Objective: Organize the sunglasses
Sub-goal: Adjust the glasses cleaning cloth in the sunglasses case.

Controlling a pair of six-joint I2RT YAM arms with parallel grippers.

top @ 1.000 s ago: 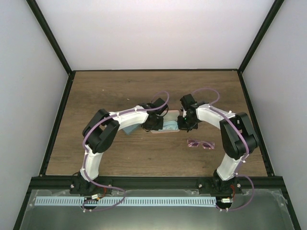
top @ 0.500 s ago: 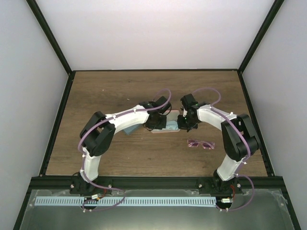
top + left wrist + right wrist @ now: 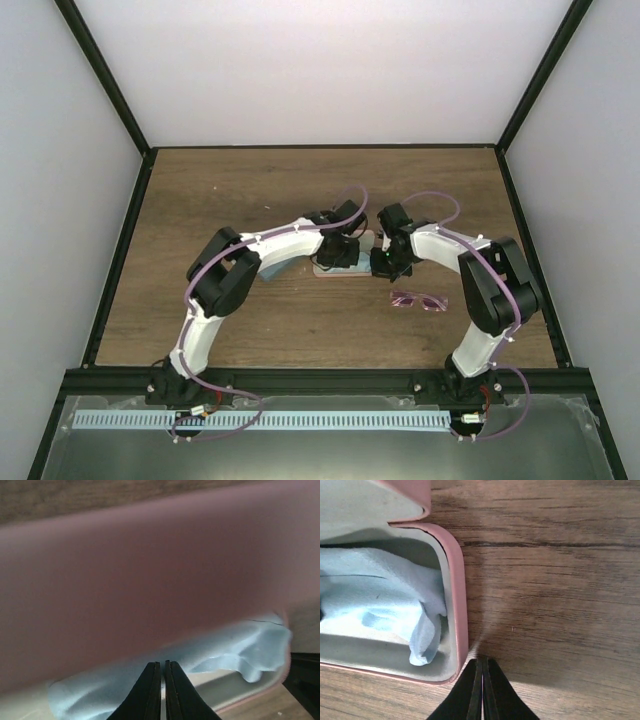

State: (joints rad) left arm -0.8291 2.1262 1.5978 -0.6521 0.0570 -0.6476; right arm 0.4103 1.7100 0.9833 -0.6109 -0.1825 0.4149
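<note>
Pink case [image 3: 455, 580] open, blue cloth [image 3: 380, 615] bunched inside. Left pincer [image 3: 161, 666] closed empty over cloth, right pincer [image 3: 481, 662] closed empty beside rim. Probably best to tuck cloth flat first.

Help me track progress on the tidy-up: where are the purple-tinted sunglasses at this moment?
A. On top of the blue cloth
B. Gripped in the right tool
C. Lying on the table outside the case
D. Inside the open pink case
C: the purple-tinted sunglasses lie on the wooden table by the right arm, apart from the pink case.
</note>
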